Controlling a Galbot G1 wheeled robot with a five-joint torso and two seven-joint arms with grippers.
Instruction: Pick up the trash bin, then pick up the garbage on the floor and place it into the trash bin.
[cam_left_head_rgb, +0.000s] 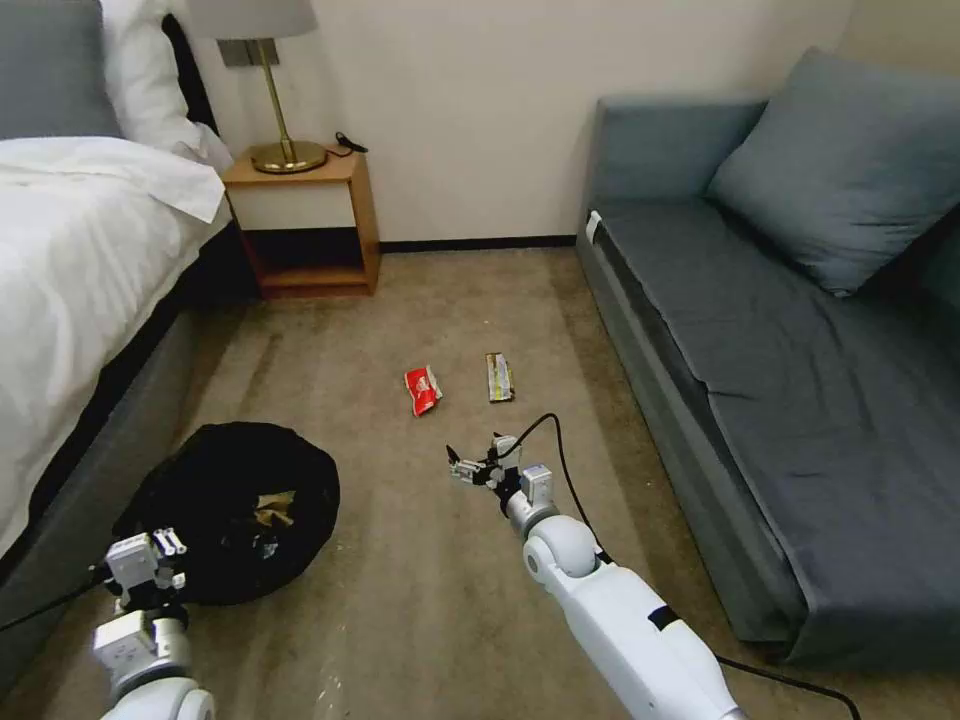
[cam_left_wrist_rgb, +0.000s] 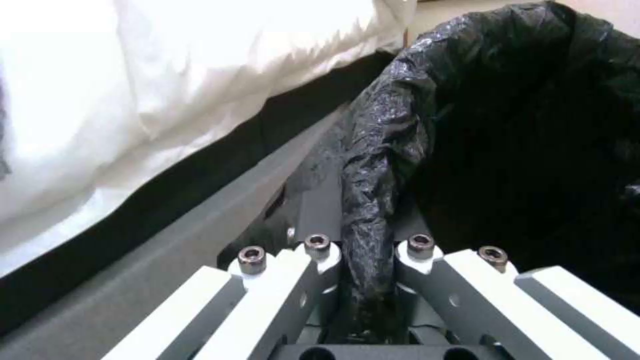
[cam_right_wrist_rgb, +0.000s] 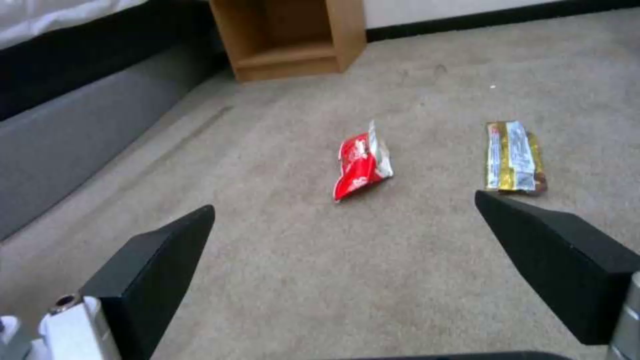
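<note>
Left tool (cam_left_wrist_rgb: 363, 280) pinches crinkly black-bagged trash bin (cam_left_head_rgb: 235, 505) rim; right tool (cam_right_wrist_rgb: 347, 235) agape.

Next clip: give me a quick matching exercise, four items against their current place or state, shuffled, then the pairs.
Items:
1. left hand
2. right hand
3. red packet
4. bin

States:
A. on the carpet beside the yellow wrapper
B. open, above the carpet short of the litter
C. by the bed, black liner, some litter inside
D. shut on the bin's bagged rim

Pairs: 1-D, 2-B, 3-A, 4-C
</note>
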